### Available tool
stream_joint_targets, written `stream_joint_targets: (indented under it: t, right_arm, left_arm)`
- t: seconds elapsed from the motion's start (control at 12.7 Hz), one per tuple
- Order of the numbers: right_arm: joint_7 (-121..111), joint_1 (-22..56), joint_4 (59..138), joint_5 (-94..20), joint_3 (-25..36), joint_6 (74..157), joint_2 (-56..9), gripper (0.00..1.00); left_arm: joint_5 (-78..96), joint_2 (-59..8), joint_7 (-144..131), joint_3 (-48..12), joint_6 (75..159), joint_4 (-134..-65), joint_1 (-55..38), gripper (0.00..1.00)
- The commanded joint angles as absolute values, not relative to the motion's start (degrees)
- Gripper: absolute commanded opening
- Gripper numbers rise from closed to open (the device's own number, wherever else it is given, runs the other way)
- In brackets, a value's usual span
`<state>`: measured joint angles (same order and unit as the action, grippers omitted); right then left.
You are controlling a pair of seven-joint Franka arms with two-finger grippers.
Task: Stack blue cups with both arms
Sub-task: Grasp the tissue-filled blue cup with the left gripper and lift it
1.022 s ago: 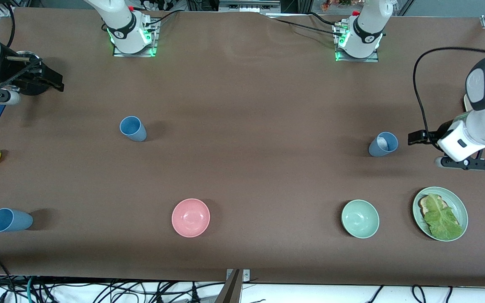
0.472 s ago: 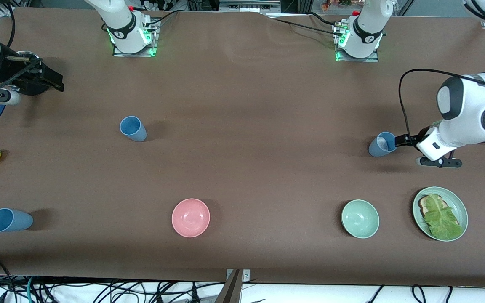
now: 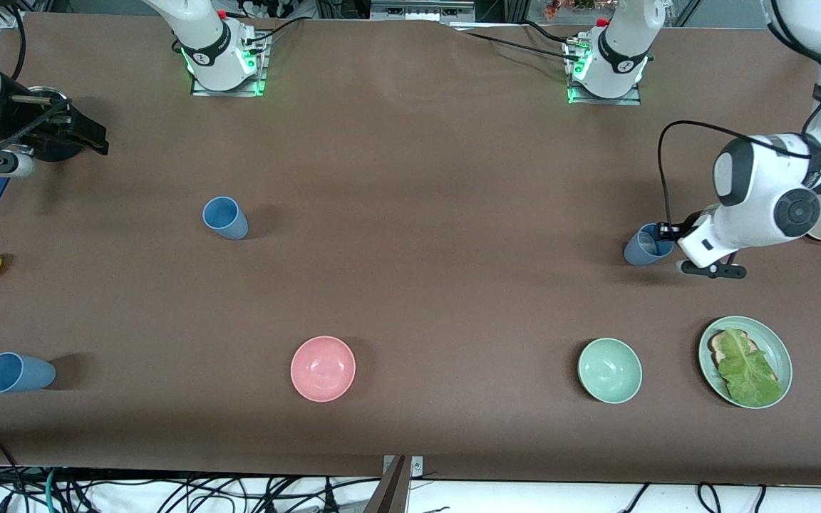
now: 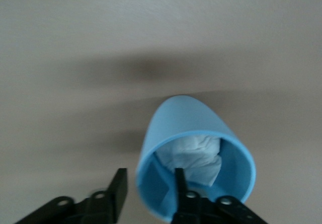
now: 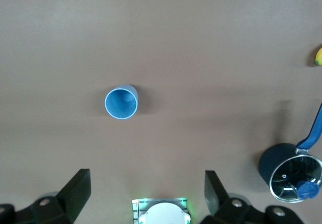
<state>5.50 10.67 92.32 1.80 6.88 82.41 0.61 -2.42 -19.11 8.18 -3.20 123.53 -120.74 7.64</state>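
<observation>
Now, left claw (image 4: 148, 196) astride blue cup's (image 4: 193, 153) rim, one finger inside, one outside.

High front view spans the table (image 3: 410, 299); wrist views look down.

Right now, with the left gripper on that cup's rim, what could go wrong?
1. The left gripper straddles the wall of the blue cup, one finger inside; so thin a hold could slip or tip the cup.
2. Crumpled white stuff sits in that cup, so stacking may jam or spill it.
3. The right gripper waits open over the table, far from the other blue cups.
</observation>
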Motion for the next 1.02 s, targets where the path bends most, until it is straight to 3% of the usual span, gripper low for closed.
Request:
stream_joint_targets:
  t: [0.0,0.24,0.55,0.94]
  right_arm:
    - [4.8,10.3,91.0,1.1,6.6,81.1,0.3,1.00]
    - [4.8,10.3,91.0,1.1,6.6,81.1,0.3,1.00]
    - [5.1,10.3,91.0,1.1,6.6,81.2,0.3,1.00]
    - [5.2,10.3,90.8,1.1,6.6,81.8,0.2,1.00]
  left_arm:
    - [-3.1,-20.6,6.5,-3.7,123.6,-119.6,6.2,0.00]
    - [-3.1,-20.2,6.5,-3.8,121.7,-117.3,6.3,0.00]
    - [0.6,-20.4,4.6,-6.5,109.2,-107.1,4.6,0.00]
    - [6.6,-21.0,-20.1,-9.1,109.9,-104.5,-10.0,0.00]
